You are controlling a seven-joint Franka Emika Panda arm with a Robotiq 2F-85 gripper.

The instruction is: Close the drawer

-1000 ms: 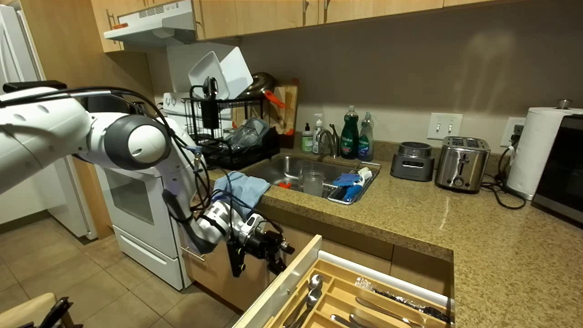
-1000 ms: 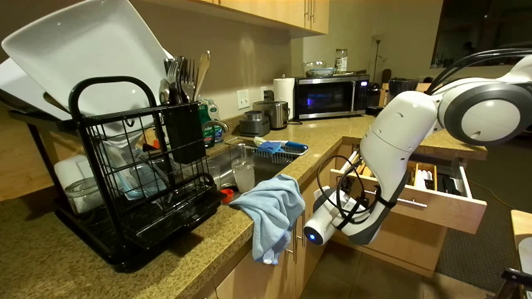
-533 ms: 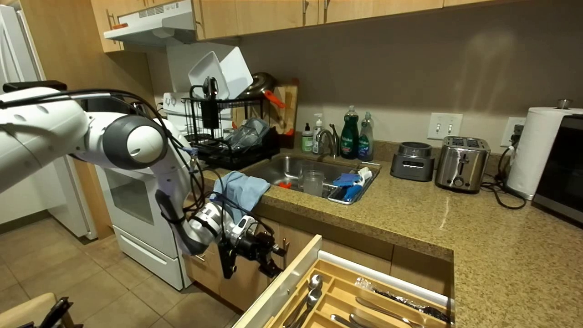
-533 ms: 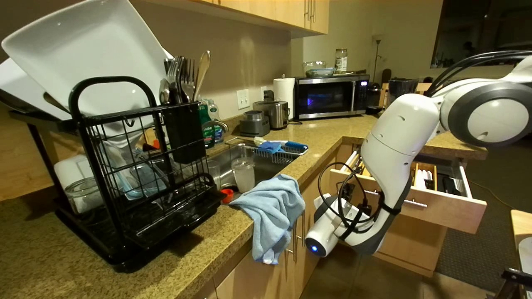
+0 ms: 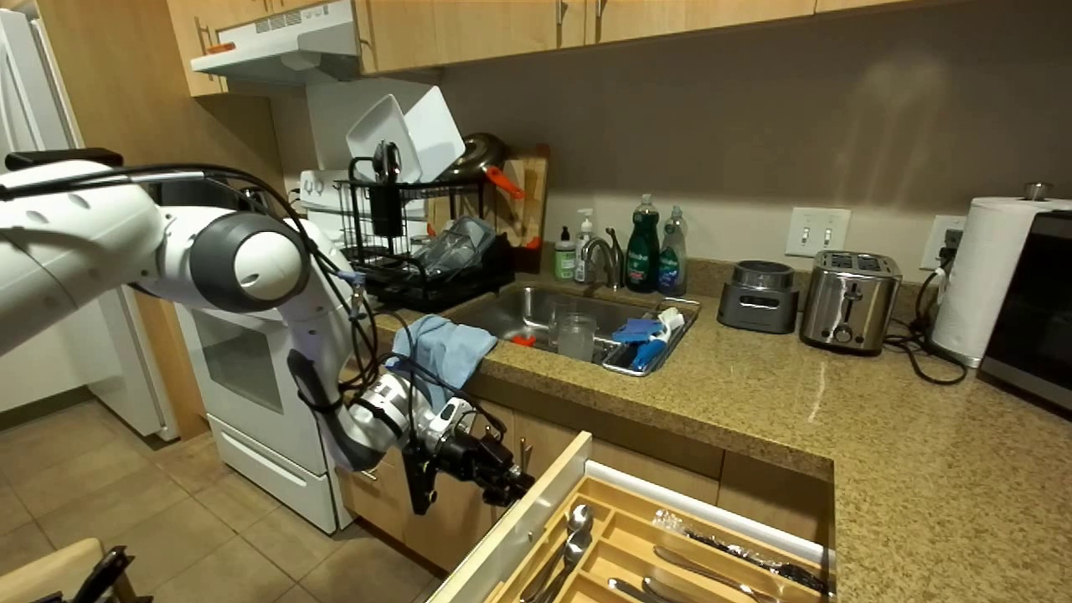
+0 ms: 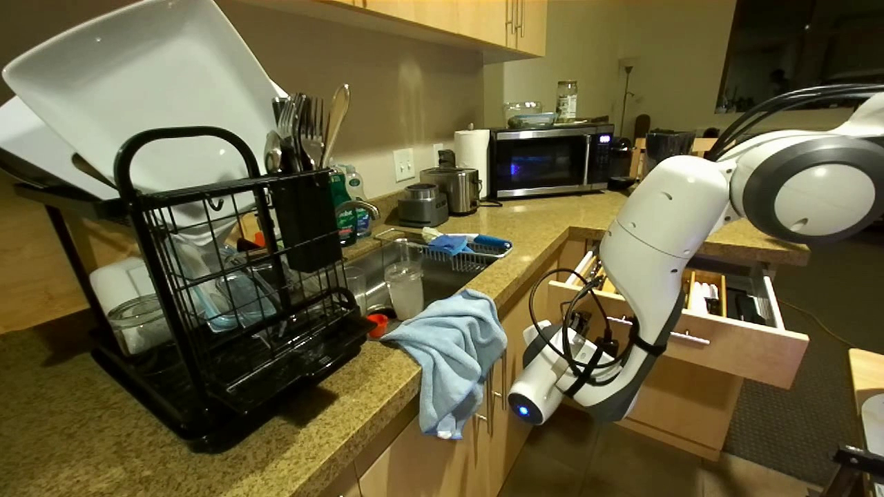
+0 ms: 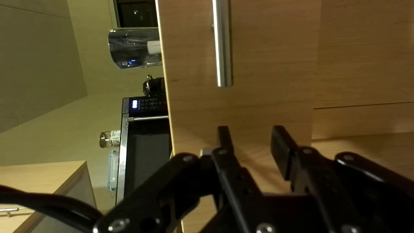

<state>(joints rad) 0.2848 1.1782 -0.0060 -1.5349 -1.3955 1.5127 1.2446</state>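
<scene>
The drawer [image 5: 540,507] stands pulled out from under the counter, with a wooden cutlery tray [image 5: 615,523] inside it. Its pale wood front [image 6: 749,348] carries a metal bar handle [image 7: 223,48], whose near end shows above the fingertips in the wrist view. My gripper [image 7: 250,131] faces that wood front, off to the side of the handle. Its black fingers are part-way apart, and only bare wood shows between them. In an exterior view the gripper [image 5: 512,490] is at the outer side of the drawer front; whether it touches cannot be told.
The granite counter edge [image 5: 653,416] runs above the arm's wrist. A blue cloth [image 6: 452,359] hangs over it beside the sink [image 5: 536,306]. A black dish rack [image 6: 173,290] stands on the counter. Cabinet handles [image 6: 483,414] stick out below.
First the arm drew back slightly from the drawer front and lowered; then the gripper's fingers moved closer together while the arm stayed almost still. The drawer has not moved.
</scene>
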